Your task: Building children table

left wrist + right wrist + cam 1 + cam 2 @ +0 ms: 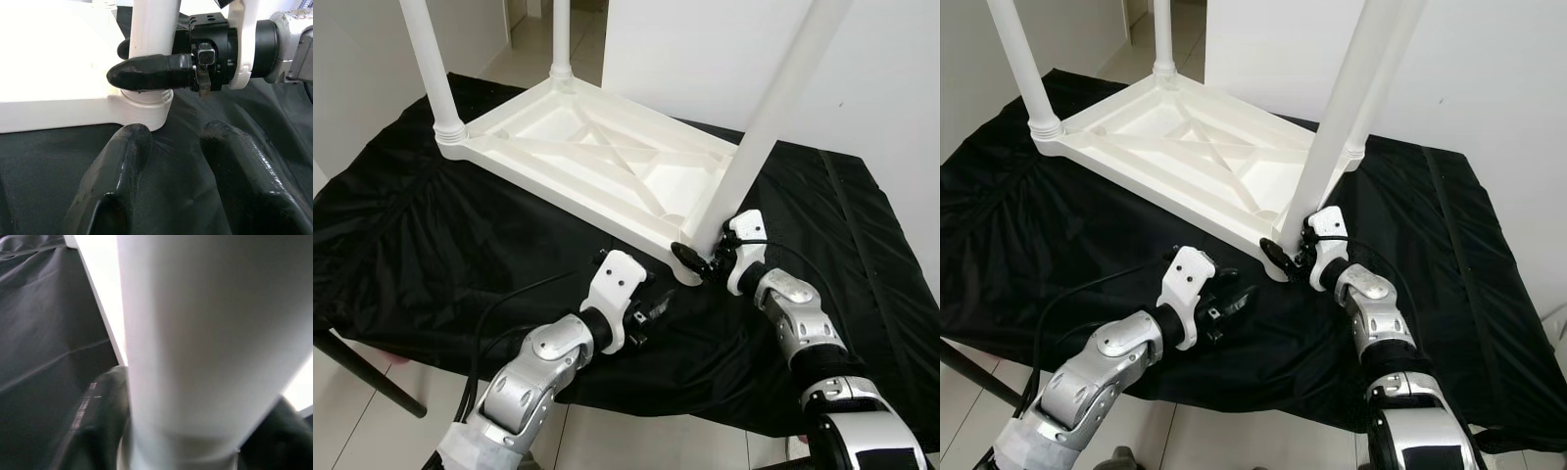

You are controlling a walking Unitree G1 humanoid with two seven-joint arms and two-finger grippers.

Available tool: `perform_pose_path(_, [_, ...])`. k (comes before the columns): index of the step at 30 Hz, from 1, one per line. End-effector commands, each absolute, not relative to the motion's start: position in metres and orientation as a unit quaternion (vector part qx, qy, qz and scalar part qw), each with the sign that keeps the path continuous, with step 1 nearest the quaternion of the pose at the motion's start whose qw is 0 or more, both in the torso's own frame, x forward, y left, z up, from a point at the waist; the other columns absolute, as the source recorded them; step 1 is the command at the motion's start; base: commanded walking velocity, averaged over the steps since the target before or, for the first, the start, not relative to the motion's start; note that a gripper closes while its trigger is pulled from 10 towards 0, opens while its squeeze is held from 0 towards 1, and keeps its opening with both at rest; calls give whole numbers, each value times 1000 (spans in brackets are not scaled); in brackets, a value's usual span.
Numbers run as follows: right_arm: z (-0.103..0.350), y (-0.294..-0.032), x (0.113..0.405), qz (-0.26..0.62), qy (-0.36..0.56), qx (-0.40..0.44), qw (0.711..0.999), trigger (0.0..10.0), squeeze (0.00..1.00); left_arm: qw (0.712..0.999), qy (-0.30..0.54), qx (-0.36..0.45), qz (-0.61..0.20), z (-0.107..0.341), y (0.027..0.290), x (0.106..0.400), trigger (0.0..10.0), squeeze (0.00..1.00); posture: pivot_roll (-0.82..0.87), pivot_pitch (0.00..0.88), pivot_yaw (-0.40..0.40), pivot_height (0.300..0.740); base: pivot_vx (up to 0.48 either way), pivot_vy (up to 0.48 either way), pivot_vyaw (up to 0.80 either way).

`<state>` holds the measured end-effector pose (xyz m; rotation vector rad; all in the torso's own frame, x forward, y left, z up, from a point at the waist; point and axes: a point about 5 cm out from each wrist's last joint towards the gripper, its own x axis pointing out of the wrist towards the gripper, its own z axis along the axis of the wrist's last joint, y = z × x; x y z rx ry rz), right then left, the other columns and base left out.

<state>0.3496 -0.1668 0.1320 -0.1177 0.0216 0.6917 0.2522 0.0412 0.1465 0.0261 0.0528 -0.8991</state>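
A white plastic children's table lies upside down on a black cloth, its legs pointing up. My right gripper is shut on the base of the near corner leg, just above its socket. The wrist view shows that leg close up, with one dark finger on each side. My left gripper rests low over the cloth just in front of that corner. It is open, its two fingers apart with only cloth between them, pointing at the socket.
The black cloth covers the work table and hangs over its near edge. A dark support leg slants down at the lower left over a tiled floor. White walls stand behind. A black cable runs along my left arm.
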Motion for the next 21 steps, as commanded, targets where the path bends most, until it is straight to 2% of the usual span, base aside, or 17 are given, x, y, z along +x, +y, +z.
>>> perform_pose_path(1, [128, -164, 349, 363, 23, -59, 930, 0, 0, 884, 25, 13, -467, 149, 38, 250, 10000, 0, 184, 24, -107, 740, 0, 0, 0])
perform_pose_path(9, [124, -165, 348, 378, 28, -59, 923, 0, 0, 889, 26, 19, -457, 150, 41, 252, 10000, 0, 196, 31, -111, 740, 0, 0, 0])
perform_pose_path(15, [119, -167, 350, 345, 29, -48, 937, 0, 0, 892, 21, 21, -452, 150, 41, 251, 10000, 0, 194, 36, -108, 740, 0, 0, 0])
perform_pose_path(17, [117, -167, 350, 327, 33, -46, 943, 0, 0, 892, 22, 22, -451, 149, 41, 250, 10000, 0, 192, 37, -108, 740, 0, 0, 0])
perform_pose_path(21, [110, -167, 349, 229, 39, -24, 972, 0, 0, 892, 22, 21, -452, 147, 39, 249, 10000, 0, 182, 44, -109, 740, 0, 0, 0])
